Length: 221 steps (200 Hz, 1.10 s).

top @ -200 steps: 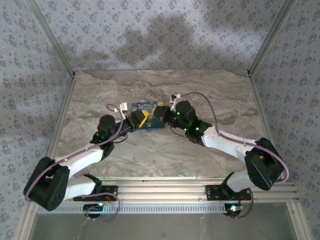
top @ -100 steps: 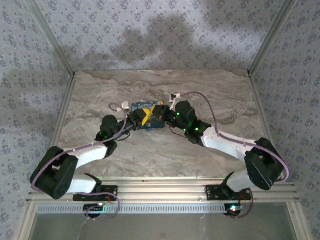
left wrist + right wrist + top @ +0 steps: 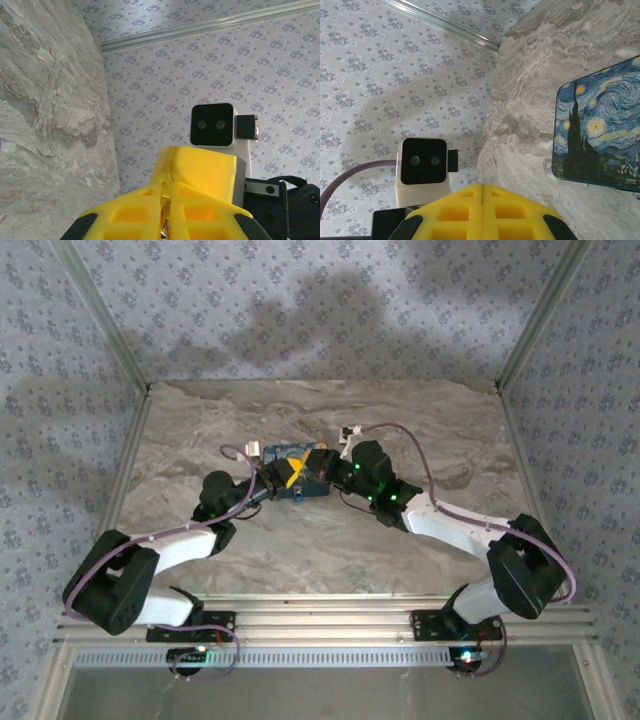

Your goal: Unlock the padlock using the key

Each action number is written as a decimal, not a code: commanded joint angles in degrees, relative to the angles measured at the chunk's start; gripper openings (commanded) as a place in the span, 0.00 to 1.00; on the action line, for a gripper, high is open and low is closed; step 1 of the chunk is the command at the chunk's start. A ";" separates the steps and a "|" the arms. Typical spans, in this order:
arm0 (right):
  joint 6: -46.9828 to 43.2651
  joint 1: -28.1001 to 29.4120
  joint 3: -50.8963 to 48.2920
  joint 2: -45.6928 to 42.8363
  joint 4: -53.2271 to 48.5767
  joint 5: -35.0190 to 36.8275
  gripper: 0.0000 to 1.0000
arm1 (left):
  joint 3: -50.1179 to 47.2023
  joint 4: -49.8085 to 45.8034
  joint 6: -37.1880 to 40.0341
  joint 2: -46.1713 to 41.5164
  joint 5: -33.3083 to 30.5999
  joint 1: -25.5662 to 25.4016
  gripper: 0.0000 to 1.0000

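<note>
Padlock [image 3: 600, 135]: small and blue, at the near side of a rectangular dark-blue box with a print of light-blue and yellow swirls and a dark spire shape. The box lies flat, printed face up.
Box location: on the surface [image 3: 300, 550], mid-width and toward the far half. In the top view the two gripper heads flank it from left and right.
Surface: grey-beige marble pattern, enclosed by wallpapered walls [image 3: 300, 300].
Left gripper [image 3: 165, 192]: yellow fingers nearly closed, with a narrow gap along the seam. A small brassy glint [image 3: 163, 227] sits low in the seam and is too small to identify, so whether anything is gripped cannot be told.
Right gripper [image 3: 482, 192]: yellow fingers closed flat against each other, nothing visible between them. In the right wrist view the box lies off to the right of the fingers, outside the grip.
Left arm [image 3: 160, 550]: bent at the elbow, wrist pointed toward the box's left end.
Right arm [image 3: 450, 525]: bent at the elbow, wrist pointed toward the box's right end.
Right wrist camera [image 3: 212, 125]: black face on a white housing, seen straight ahead of the left gripper.
Left wrist camera [image 3: 423, 162]: same build, seen ahead of the right gripper.
Cable [image 3: 420, 455]: lilac, looping above the right wrist.
</note>
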 commanded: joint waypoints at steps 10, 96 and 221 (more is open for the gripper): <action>0.62 -0.43 0.08 0.57 1.99 -2.94 0.00 | 1.62 1.87 2.16 -0.03 3.57 -0.49 0.00; -2.53 -1.47 0.89 -2.88 -6.19 -2.83 0.20 | -0.07 -14.47 15.98 -12.98 1.16 0.03 0.00; -15.27 5.15 8.81 3.05 -32.23 8.46 0.44 | -3.43 -53.21 39.58 -37.81 -10.29 1.21 0.00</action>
